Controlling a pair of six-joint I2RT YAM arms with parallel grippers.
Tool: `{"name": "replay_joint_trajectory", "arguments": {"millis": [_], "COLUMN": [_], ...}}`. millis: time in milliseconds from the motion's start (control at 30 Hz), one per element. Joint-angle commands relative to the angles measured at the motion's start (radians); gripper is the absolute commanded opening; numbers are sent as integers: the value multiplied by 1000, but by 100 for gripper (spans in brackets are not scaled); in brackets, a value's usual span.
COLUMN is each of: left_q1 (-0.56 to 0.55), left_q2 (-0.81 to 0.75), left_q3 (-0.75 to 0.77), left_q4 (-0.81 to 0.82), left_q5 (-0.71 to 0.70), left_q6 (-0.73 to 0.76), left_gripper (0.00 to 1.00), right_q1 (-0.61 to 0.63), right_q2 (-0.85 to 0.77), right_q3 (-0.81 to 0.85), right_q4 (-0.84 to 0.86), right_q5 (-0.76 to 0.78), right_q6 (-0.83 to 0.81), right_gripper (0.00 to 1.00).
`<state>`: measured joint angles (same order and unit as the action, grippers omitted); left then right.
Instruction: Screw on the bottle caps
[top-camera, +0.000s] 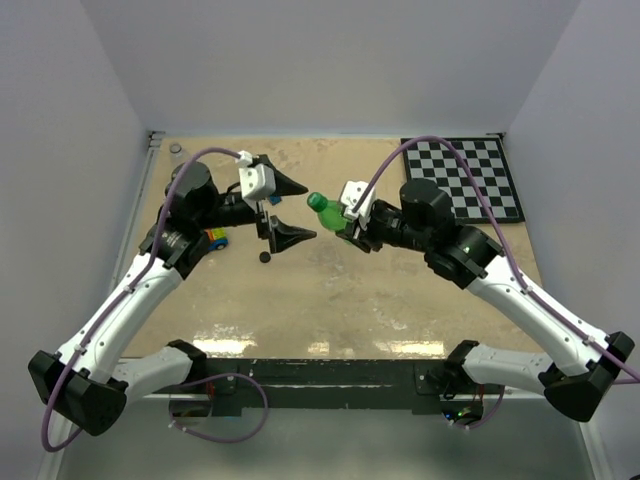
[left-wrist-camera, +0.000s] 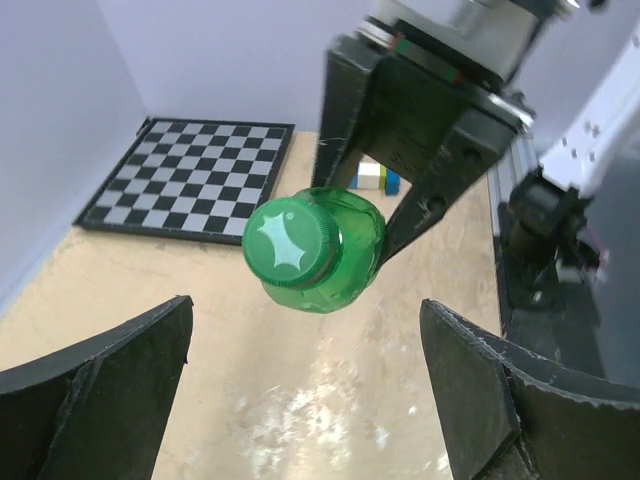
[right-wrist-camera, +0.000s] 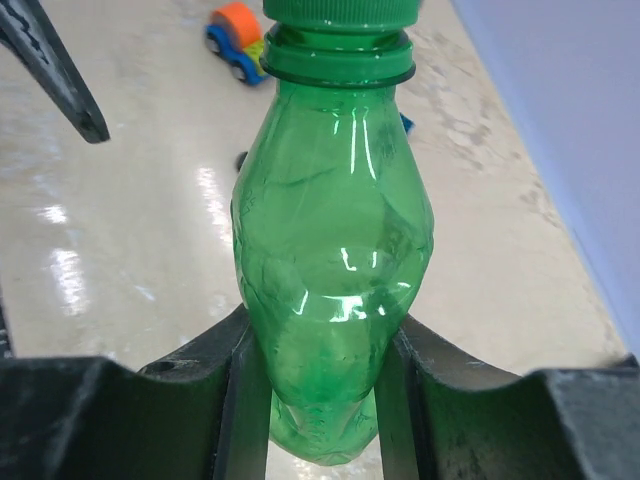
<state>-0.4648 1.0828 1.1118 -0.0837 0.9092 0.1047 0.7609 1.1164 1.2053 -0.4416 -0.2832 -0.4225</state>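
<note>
Up over the table (top-camera: 330, 300), pale plain walls (top-camera: 320, 60) close in on three sides, and the surface itself is a mottled tan slab, glossy enough near the front edge to throw back streaks of light. Far right corner, a black-and-white chessboard (top-camera: 465, 180) lies flat against the wall. Both arms reach in toward the middle and nearly meet nose to nose. The right claw (right-wrist-camera: 320, 340) is clamped on the lower body of the green bottle (right-wrist-camera: 330, 250), holding it up off the table and tipped over, its neck pointing at the other arm. The left claw (left-wrist-camera: 310, 390) is spread wide, fingers either side of the bottle's top but clear of it, touching nothing. The green cap (left-wrist-camera: 290, 245) sits on the bottle's neck, star pattern facing the left wrist camera; how tightly it is seated I can't tell. Down on the table by the left arm rests a little toy car (top-camera: 214, 238), orange, blue and yellow. Just beside it, under the left claw, the black cap (top-camera: 265, 257) lies loose on the bare surface, well apart from the bottle.
</note>
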Motion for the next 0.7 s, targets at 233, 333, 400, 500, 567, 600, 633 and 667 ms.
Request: {"name": "replay_joint_trajectory", "arguments": {"millis": [233,333,400,500,567,600,633,667], "left_q1": [5,2,-9,-46,-70,-83,-90,-95], "left_q2": [72,97,120,146,167,178,189,198], "left_q3": [105,152,187,241,284,301,315,322], "left_q4": [90,44,21,-20,-68,-88,-106,-123], "left_q5": [-437,-498,-530,-599,-645,-667,-681,-699], "left_q6": [-710,-787,-789,-786,-775,-764,-761,-766], "left_gripper": [96,93,89,87,87,86,86,85], "right_q1": [0,2,3,3,3,3,3,3], "right_q2": [10,22,26,29,31,33,34,37], "right_q3": [-53,-58,-58,-62,-66,-66,-66,-66], "right_q4": [172,185,185,184,182,181,179,178], "right_q5": [297,308,309,317,326,329,331,332], "right_q6": [-39,-45,-47,-50,-50,-50,-50,-50], "right_gripper": [0,0,0,0,0,0,0,0]}}
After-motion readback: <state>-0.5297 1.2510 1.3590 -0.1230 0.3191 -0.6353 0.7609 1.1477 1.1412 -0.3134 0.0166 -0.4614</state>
